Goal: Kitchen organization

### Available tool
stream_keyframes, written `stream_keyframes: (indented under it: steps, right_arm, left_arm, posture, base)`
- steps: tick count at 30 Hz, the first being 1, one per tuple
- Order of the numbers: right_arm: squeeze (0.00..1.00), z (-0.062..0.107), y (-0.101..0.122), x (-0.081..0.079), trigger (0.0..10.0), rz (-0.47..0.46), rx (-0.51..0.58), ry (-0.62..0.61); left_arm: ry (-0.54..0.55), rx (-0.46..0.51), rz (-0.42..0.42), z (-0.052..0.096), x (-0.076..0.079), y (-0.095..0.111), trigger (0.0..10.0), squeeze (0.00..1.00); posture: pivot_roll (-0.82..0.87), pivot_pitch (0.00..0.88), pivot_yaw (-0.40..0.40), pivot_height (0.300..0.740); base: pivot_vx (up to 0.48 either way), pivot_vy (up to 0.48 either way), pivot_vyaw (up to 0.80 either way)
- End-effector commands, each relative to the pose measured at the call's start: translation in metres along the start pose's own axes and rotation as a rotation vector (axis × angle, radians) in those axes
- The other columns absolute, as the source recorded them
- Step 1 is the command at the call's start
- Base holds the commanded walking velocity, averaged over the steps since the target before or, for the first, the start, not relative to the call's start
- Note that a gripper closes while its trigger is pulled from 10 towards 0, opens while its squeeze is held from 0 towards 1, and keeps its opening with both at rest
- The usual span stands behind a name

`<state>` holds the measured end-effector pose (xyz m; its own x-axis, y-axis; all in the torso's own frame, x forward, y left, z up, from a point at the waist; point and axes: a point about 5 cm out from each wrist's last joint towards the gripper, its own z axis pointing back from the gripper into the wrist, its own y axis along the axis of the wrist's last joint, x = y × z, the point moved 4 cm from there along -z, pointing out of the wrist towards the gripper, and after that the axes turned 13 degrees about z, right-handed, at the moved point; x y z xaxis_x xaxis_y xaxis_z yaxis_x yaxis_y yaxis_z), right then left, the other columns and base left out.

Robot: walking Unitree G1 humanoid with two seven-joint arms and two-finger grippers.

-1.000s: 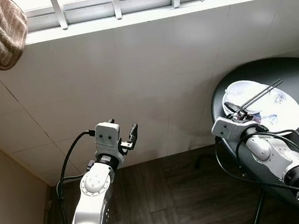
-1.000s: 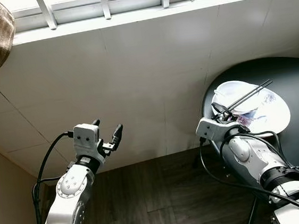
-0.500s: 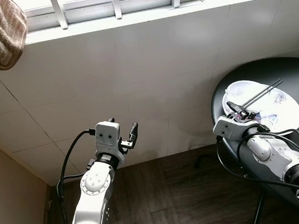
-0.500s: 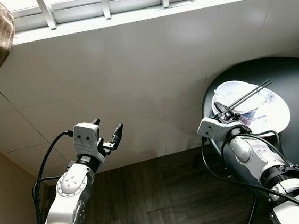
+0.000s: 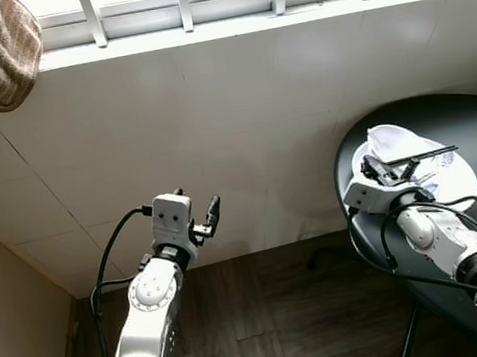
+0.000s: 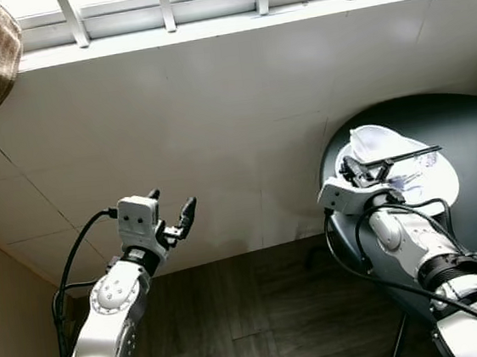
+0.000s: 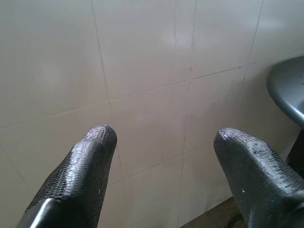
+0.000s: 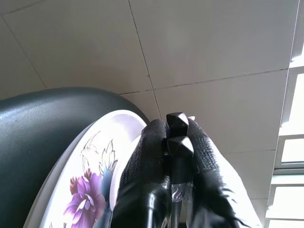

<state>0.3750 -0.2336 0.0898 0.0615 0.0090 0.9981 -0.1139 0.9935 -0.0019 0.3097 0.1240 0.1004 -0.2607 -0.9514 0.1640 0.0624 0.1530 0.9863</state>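
My right gripper (image 5: 384,169) is shut on a pair of black chopsticks (image 5: 428,153), which stick out nearly level over a white plate (image 5: 456,179) with a purple flower pattern. The plate lies on a round black table (image 5: 471,116) at the right. A white bowl-like shape (image 5: 392,139) rests on the plate's far side. In the right wrist view, the chopsticks' square ends (image 8: 179,134) sit pinched between the black fingers (image 8: 145,152), above the plate (image 8: 80,190). My left gripper (image 5: 197,207) is held up open and empty in front of the tiled wall (image 7: 142,57).
A white tiled wall (image 5: 215,121) runs below a barred window (image 5: 186,1). A brown towel (image 5: 5,49) hangs at the top left. Dark wood floor (image 5: 270,320) lies below, and a beige surface (image 5: 15,330) stands at the left edge.
My right gripper has turned, so the chopsticks went from slanting up to lying nearly level over the plate. The left arm has stayed put.
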Motion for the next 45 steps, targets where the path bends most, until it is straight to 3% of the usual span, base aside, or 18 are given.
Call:
stream_keyframes:
  steps: [1, 7, 11, 22, 28, 31, 37, 45]
  right_arm:
    - [0.0, 0.004, 0.0, -0.009, 0.0, 0.014, -0.003, 0.034]
    - [0.0, 0.004, 0.001, -0.009, 0.0, 0.037, 0.002, 0.028]
    - [0.0, 0.002, 0.003, 0.002, 0.0, 0.163, 0.024, -0.045]
    - [0.0, -0.001, -0.002, 0.03, 0.0, 0.194, -0.001, -0.197]
    - [0.0, 0.0, 0.018, 0.051, 0.0, 0.127, 0.081, -0.314]
    - [0.0, 0.0, 0.039, 0.063, 0.0, 0.156, 0.157, -0.373]
    - [0.0, 0.003, 0.068, 0.09, 0.0, 0.11, 0.256, -0.474]
    - [0.0, 0.007, 0.093, 0.094, 0.0, -0.076, 0.324, -0.445]
  left_arm:
    - [-0.006, -0.001, 0.002, -0.001, 0.001, -0.001, 10.0, 0.0]
    - [-0.006, -0.003, 0.007, -0.001, 0.002, -0.001, 10.0, 0.0]
    - [-0.006, -0.006, 0.016, -0.001, 0.002, -0.002, 10.0, 0.0]
    - [-0.006, -0.009, 0.035, -0.003, 0.003, -0.003, 10.0, 0.0]
    - [-0.004, -0.008, 0.04, -0.003, 0.002, -0.004, 10.0, 0.0]
    - [-0.003, -0.008, 0.044, -0.003, 0.002, -0.004, 10.0, 0.0]
    - [-0.003, -0.015, 0.05, -0.003, 0.001, -0.006, 10.0, 0.0]
    - [-0.003, -0.017, 0.053, -0.003, 0.001, -0.008, 10.0, 0.0]
  posture:
    - [-0.15, 0.013, -0.014, 0.74]
    - [-0.15, 0.014, -0.015, 0.74]
    - [-0.15, 0.014, -0.015, 0.74]
    - [-0.16, 0.014, -0.019, 0.74]
    - [-0.16, 0.014, -0.02, 0.74]
    - [-0.16, 0.014, -0.02, 0.74]
    - [-0.16, 0.007, -0.015, 0.74]
    - [-0.16, 0.001, -0.018, 0.74]
  base:
    - [0.0, 0.0, 0.0]
    - [0.0, 0.0, 0.0]
    - [0.0, 0.0, 0.0]
    - [0.0, 0.0, 0.0]
    - [0.0, 0.0, 0.0]
    - [0.0, 0.0, 0.8]
    - [0.0, 0.0, 0.8]
    - [0.0, 0.0, 0.8]
